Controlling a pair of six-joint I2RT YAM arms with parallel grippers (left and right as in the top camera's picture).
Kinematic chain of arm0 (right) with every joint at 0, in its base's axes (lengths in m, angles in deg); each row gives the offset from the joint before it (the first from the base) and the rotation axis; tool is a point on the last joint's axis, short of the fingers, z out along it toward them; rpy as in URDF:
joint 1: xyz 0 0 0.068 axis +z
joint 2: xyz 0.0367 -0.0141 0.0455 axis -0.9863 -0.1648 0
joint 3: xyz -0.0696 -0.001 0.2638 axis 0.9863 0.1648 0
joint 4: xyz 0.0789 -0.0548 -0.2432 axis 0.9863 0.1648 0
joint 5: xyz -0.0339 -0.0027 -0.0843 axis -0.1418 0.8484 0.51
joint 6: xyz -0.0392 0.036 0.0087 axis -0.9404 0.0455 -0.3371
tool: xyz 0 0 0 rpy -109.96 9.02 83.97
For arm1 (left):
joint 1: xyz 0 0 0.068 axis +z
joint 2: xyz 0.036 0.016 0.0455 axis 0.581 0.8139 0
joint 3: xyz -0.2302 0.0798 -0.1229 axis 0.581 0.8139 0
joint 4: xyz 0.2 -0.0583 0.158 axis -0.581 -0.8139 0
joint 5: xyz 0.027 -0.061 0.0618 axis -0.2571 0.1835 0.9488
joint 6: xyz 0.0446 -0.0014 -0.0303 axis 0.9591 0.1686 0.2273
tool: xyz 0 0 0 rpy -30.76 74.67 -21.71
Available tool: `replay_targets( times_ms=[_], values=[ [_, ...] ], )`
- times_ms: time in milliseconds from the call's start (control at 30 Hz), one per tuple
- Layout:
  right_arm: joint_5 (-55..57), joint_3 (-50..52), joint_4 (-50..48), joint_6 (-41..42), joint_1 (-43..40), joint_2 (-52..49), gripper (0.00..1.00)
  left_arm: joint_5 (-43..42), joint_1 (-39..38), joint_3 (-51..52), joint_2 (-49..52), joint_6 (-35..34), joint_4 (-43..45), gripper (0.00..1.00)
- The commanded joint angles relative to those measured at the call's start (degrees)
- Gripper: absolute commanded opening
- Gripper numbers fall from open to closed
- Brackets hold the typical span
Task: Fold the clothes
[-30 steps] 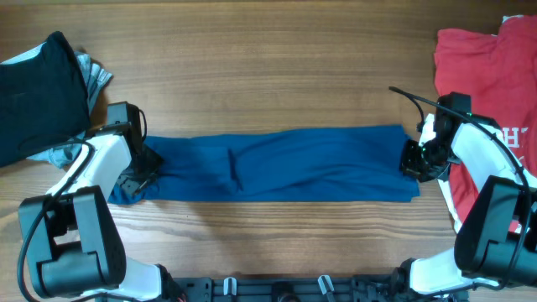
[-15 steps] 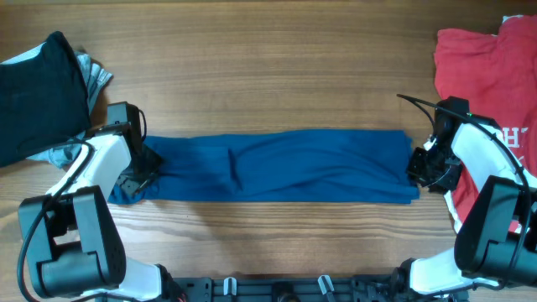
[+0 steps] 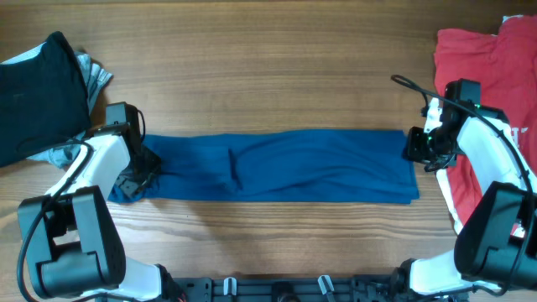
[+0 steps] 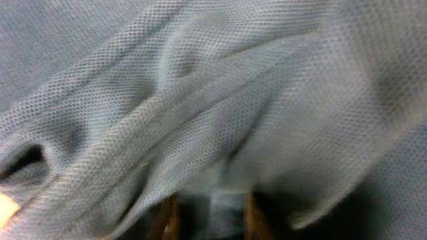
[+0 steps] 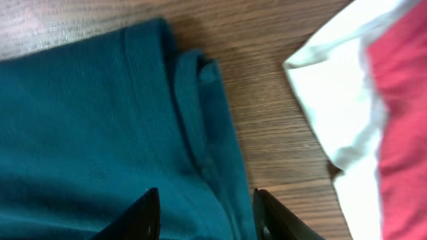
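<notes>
I see the blue shirt (image 3: 285, 164) folded into a long, lightly creased band, lying flat from left to right across the middle. The red shirt (image 3: 482, 59) lies bunched at far right, near the band's end. A black garment (image 3: 38, 92) and grey cloth (image 3: 96, 77) are heaped at far left.

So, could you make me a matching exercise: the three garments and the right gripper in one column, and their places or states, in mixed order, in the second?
Column 1
1. blue shirt
2. red shirt
3. black garment
4. right gripper

Column 2
a. in the far right corner
b. jaws apart, at the right end of the long strip
c. at the far left edge
d. lying as a long strip across the middle

Pairs: 1-d, 2-a, 3-c, 4-b.
</notes>
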Motion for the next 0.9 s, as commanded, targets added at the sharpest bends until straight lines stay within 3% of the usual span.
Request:
replay_targets(
  times_ms=[0, 67, 167, 233, 333, 433, 667, 867],
  values=[
    [-2.4, 2.0, -1.3, -2.2, 0.0, -4.1, 0.56, -1.0, 0.2, 0.5, 0.6, -0.1, 0.8, 0.42],
    [-2.4, 2.1, -2.6, -2.2, 0.0, -6.7, 0.72, -1.0, 0.2, 0.5, 0.6, -0.1, 0.8, 0.43],
    [-2.5, 2.1, -3.8, -2.1, 0.0, -10.2, 0.72, -1.4, 0.2, 0.5, 0.6, -0.1, 0.8, 0.45],
    [-5.1, 2.1, -3.6, -2.3, 0.0, -11.2, 0.63, -1.4, 0.2, 0.5, 0.6, -0.1, 0.8, 0.45],
    [-13.1, 2.1, -2.3, -5.7, 0.0, -11.2, 0.26, -1.4, 0.2, 0.5, 0.6, -0.1, 0.8, 0.46],
    [-15.1, 2.1, -2.2, -6.5, 0.0, -11.2, 0.04, -1.4, 0.2, -1.0, 0.6, 2.4, 1.2, 0.50],
    [4.2, -5.4, 0.0, 7.4, -2.1, -9.2, 0.04, -5.7, 0.2, -10.5, -2.8, 4.5, -2.4, 0.61],
    [12.9, -18.8, 5.7, 7.2, -6.3, -8.4, 0.04, -5.9, 0.2, -10.5, -3.4, 4.5, -3.8, 0.63]
  ],
)
